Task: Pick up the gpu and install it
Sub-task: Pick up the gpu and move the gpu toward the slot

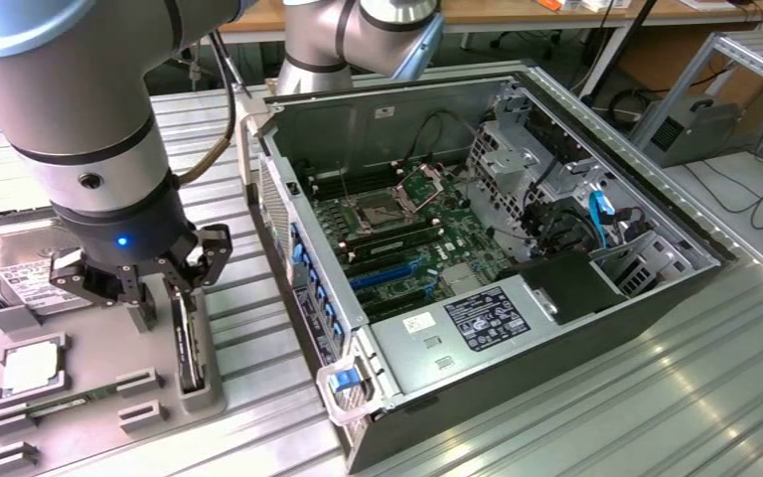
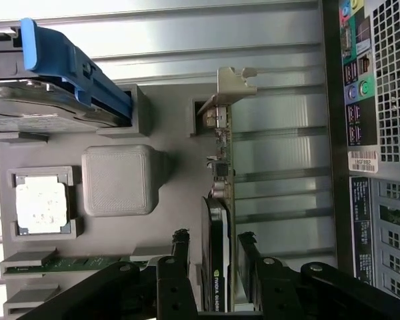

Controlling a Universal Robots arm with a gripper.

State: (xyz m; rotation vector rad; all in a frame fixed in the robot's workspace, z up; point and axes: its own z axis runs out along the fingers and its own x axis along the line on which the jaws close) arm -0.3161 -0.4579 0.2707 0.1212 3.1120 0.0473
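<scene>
The gpu [image 1: 191,350] stands on edge in a slot of the grey holder tray [image 1: 96,333], beside the open computer case [image 1: 647,298]. In the wrist view the gpu [image 2: 220,200] shows its black cooler, green board edge and silvery bracket. My gripper [image 1: 166,298] is lowered over the card's middle. The gripper [image 2: 213,237] is open, one finger on each side of the card with small gaps showing. The card still sits in its slot.
On the tray lie a silver hard drive [image 1: 17,270] with a blue rail [image 2: 73,63], a square chip [image 2: 43,207] and a memory stick [image 2: 73,265]. The case's motherboard with blue slots [image 1: 388,273] faces up. The case's rear panel [image 2: 380,133] stands close to the tray.
</scene>
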